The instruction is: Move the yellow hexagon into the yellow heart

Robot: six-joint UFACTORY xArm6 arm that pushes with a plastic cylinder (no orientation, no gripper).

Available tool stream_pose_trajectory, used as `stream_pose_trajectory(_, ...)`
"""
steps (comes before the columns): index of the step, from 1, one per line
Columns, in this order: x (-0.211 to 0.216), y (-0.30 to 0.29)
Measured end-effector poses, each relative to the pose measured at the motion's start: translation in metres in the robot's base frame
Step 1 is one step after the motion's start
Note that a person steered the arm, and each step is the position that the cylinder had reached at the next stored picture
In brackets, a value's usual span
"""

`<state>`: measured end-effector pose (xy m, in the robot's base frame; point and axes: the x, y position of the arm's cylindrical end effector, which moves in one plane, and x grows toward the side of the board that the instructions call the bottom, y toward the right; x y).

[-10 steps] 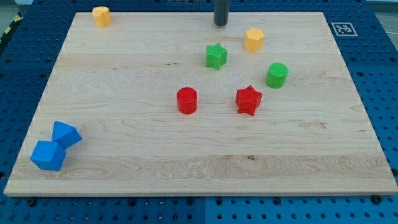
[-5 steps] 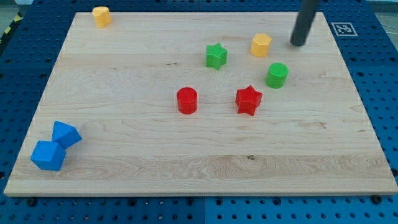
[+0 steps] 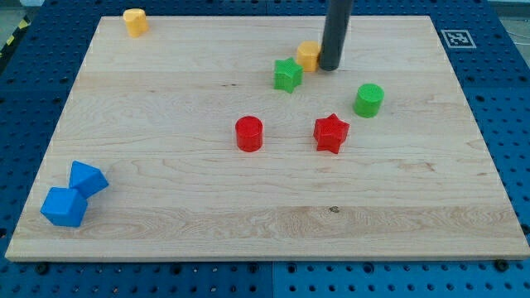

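Camera view: one look down on the wooden surface [image 3: 166,207], taken as the only source.
Yellow hexagon: the yellow hexagon [image 3: 308,55] sat toward 12 o'clock on the surface, partly hidden on its 3 o'clock side by the rod.
Yellow heart: the yellow heart [image 3: 134,21] lay far off near the 11 o'clock corner, well apart from the hexagon.
Tool: the tool was a plain rod with no jaws, so nothing about it could be spread or pressed together, and it pinched nothing; my tip [image 3: 330,68] stood against the hexagon's 3 o'clock face, apparently touching it.
Nearest neighbour: the green star [image 3: 287,74] sat just beside the hexagon at its 7 o'clock, close enough that contact could not be ruled out.
Other blocks: the green cylinder [image 3: 368,99], red star [image 3: 330,132] and red cylinder [image 3: 248,133] were around mid-surface; two blue blocks [image 3: 73,194] huddled toward 8 o'clock.
Step in hand: judged as the push itself, with the tip set behind the hexagon and the heart on the far side.
Next move: it seemed to call for a push toward 9 o'clock, leaning slightly to 10, kept above the green star so that it would not snag or be dragged along.
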<state>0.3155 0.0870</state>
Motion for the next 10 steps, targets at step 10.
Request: stream_pose_trajectory(10,-0.103,-0.218)
